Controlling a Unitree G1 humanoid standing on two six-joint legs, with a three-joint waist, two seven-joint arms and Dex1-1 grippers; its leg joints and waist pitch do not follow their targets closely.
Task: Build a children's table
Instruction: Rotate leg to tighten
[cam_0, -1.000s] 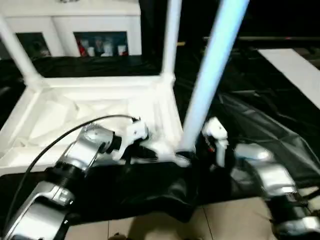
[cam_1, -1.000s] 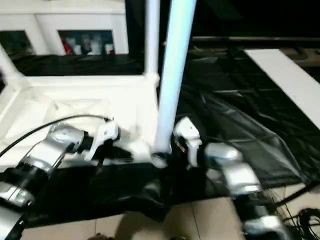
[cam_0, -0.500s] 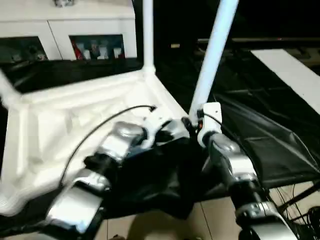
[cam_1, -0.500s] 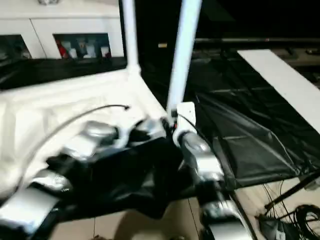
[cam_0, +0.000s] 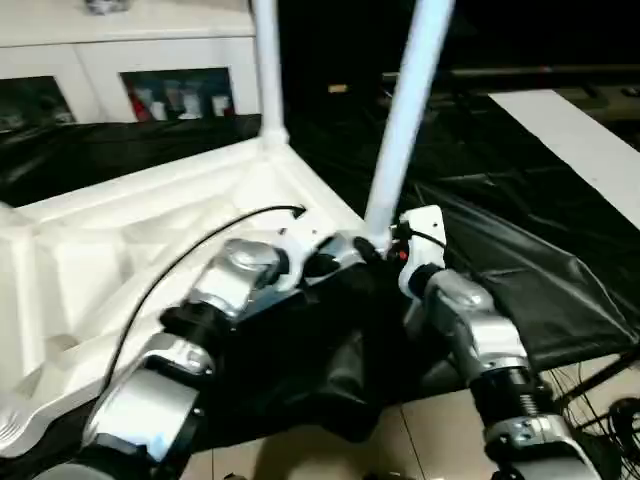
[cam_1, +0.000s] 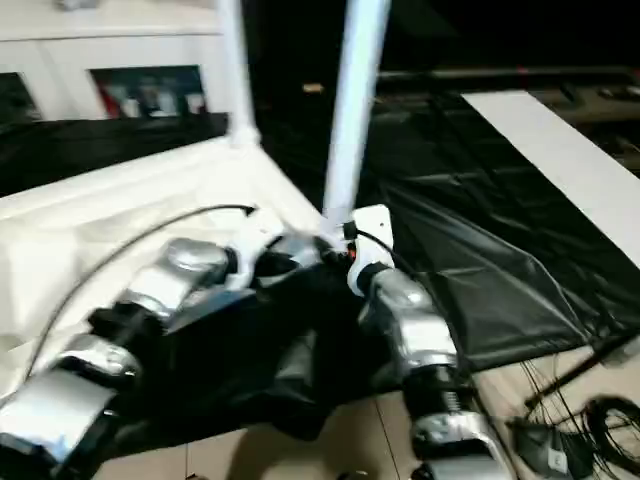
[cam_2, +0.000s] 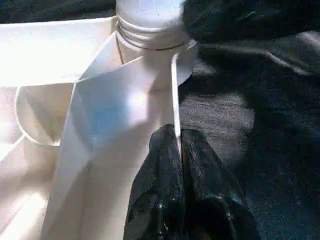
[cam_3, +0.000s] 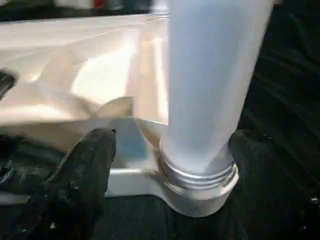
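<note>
Left gripper: fingers pinched shut on the upturned children's table's rim, by the black-sheeted tabletop's near edge.
Leg: upright in the near corner socket, threads showing.
Right gripper: open, straddling the leg.
Advice: close low, twist squarely, brace rim.

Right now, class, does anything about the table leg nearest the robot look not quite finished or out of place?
Yes. The near leg stands in its corner socket of the upturned tabletop, but its screw threads show above the socket rim, so it looks not fully screwed in.
</note>
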